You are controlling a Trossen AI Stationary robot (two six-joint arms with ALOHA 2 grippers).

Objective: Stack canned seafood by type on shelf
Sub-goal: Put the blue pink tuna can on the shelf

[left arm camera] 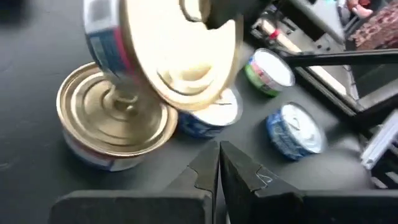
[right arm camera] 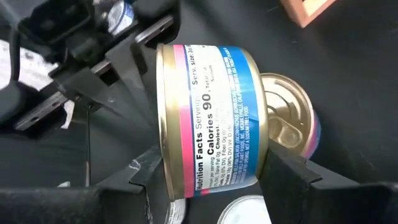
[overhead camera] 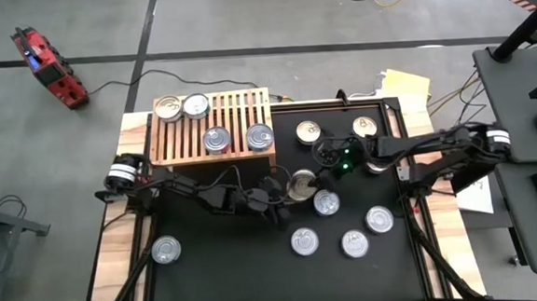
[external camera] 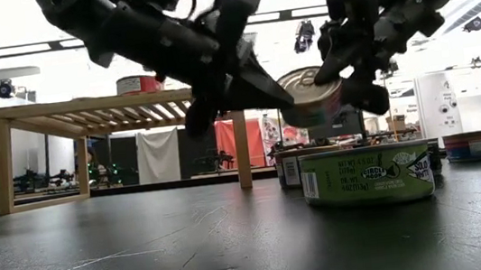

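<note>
The shelf (overhead camera: pixel 213 126), a low rack of light wood with a slatted top, stands at the far left part of the desk (overhead camera: pixel 219 265), and four cans rest on it: two at its far left corner (overhead camera: pixel 182 107) and two near its front edge (overhead camera: pixel 238 138). The rest of the canned seafood lies on the dark desk surface: two tins (overhead camera: pixel 335 129) are beside the shelf toward the far right, one single tin (overhead camera: pixel 166 250) is near the left front corner, and a loose group (overhead camera: pixel 341 232) is in the right front part. The left end effector (overhead camera: pixel 273 199) is clenched with nothing between its fingers, and it hangs over the middle of the desk, just beside the lifted can. The right end effector (external camera: pixel 354 77) is grasping one can (right arm camera: pixel 208 121) with a blue and pink label, and its fingers (right arm camera: pixel 292 180) press on the two flat ends. This can is tilted on its side in the air, above another gold-lidded tin (left arm camera: pixel 115 121) that stands on the desk.
</note>
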